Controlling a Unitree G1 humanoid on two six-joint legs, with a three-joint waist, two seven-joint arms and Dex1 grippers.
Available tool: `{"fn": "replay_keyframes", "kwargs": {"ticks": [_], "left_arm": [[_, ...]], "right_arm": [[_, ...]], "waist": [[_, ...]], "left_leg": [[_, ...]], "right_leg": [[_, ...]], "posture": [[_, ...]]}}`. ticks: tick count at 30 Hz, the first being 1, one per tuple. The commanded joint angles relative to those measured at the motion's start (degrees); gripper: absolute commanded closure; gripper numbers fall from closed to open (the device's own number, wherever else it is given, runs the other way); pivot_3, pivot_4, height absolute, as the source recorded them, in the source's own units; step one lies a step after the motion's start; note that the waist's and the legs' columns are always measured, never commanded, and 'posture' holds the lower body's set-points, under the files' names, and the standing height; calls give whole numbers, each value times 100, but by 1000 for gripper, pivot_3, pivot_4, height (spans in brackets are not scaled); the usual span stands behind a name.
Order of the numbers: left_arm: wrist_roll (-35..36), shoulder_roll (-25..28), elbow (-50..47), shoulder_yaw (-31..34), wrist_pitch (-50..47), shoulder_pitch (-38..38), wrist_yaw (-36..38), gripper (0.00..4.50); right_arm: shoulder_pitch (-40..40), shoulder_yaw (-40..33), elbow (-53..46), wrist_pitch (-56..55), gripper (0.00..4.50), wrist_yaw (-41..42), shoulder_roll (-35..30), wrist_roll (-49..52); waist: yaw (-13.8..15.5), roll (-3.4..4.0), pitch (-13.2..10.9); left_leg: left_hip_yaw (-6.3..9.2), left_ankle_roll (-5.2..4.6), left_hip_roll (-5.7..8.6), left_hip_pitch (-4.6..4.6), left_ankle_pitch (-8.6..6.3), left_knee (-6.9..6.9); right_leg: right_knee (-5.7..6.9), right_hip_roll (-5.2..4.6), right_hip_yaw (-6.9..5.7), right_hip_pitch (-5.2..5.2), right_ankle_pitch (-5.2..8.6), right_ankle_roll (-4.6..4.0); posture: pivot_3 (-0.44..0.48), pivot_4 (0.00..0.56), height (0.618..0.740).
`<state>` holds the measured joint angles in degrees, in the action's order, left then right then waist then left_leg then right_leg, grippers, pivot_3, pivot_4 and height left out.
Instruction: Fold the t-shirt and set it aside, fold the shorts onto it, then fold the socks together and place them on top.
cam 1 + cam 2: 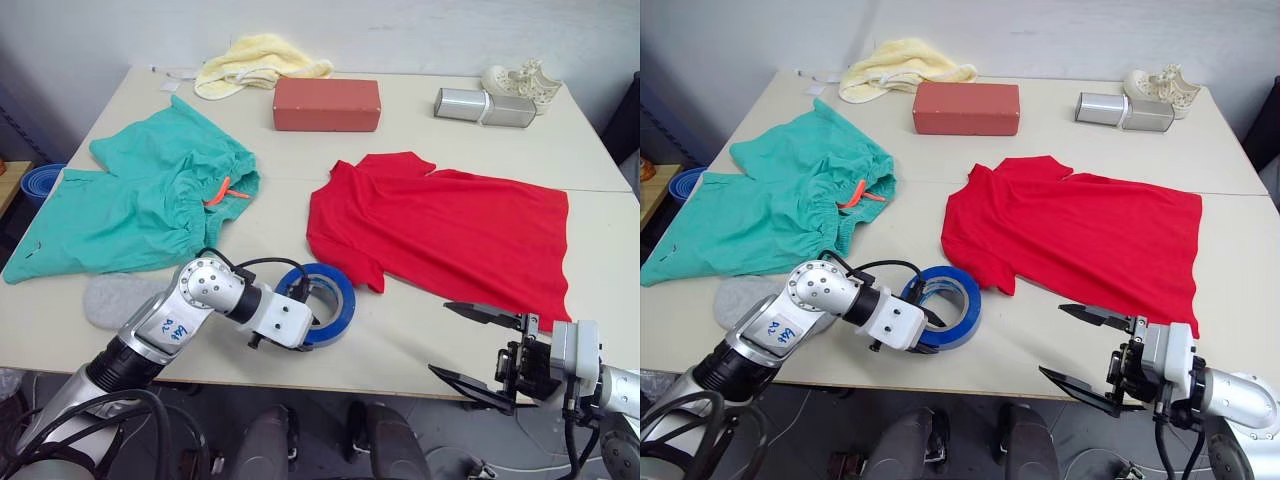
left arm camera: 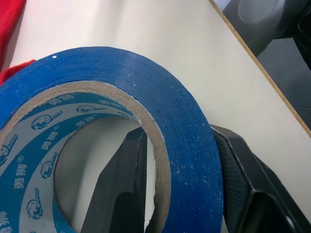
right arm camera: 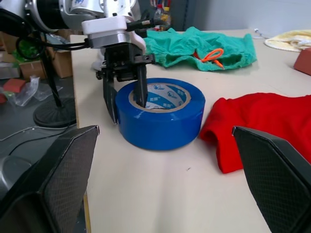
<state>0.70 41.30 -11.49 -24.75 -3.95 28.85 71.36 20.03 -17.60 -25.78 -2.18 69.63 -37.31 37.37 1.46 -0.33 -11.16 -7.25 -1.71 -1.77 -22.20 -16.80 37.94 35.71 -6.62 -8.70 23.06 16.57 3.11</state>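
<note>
No folding yet: left end effector closes on the blue tape roll beside the flat red cotton t-shirt; right end effector gapes wide; clearing the roll comes first.

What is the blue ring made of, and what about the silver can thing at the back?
The blue ring looks like a roll of plastic tape: smooth blue outside, a brown cardboard core with printed logos inside. The silver can looks like brushed metal, judging by its dull grey sheen, though it might be painted plastic.

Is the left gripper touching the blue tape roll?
Touching. In the left wrist view one finger sits inside the blue tape roll just short of its cardboard core, the other pressed on the outer wall; the left gripper straddles the wall.
</note>
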Motion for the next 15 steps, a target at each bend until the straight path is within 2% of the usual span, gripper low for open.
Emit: {"fn": "replay_keyframes", "kwargs": {"ticks": [1,4,7,10,12,15], "left_arm": [[1148,161,-491,1005,-309,-71,158,3024],[2001,739,-974,2188,-1145,-552,135,3025],[2559,1293,-1162,3654,-2029,-1418,-72,3025],[2898,1450,-1016,5298,-2884,-2358,-350,3025],[2788,1408,-804,6092,-3089,-2958,-503,3025],[1900,1471,68,6867,-2884,-3818,-1085,3025]], "right_arm": [[-74,106,173,-324,0,495,24,126],[-306,261,359,-523,0,744,128,180],[-577,454,467,-624,0,837,295,204],[-876,721,519,-707,0,856,485,163],[-1120,930,520,-657,0,786,614,149],[-1509,1238,505,-484,0,633,834,243]], "waist": [[-22,-5,-3],[-81,-10,-7],[-167,-7,-12],[-163,1,-17],[-157,-5,-21],[-157,-8,-21]], "left_leg": [[0,0,-3,0,0,0],[0,4,-9,-8,1,1],[0,15,-14,-4,6,0],[0,17,-14,-1,7,-1],[3,17,-14,-4,6,0],[3,20,-13,-4,-1,0]], "right_leg": [[1,1,0,1,0,0],[8,1,1,15,2,-4],[17,1,-2,17,6,-10],[20,1,-2,17,8,-11],[18,1,-3,18,9,-11],[17,-1,-1,20,9,-12]], "posture": [[0,150,740],[0,150,740],[0,150,740],[0,150,740],[0,150,740],[0,150,740]]}}
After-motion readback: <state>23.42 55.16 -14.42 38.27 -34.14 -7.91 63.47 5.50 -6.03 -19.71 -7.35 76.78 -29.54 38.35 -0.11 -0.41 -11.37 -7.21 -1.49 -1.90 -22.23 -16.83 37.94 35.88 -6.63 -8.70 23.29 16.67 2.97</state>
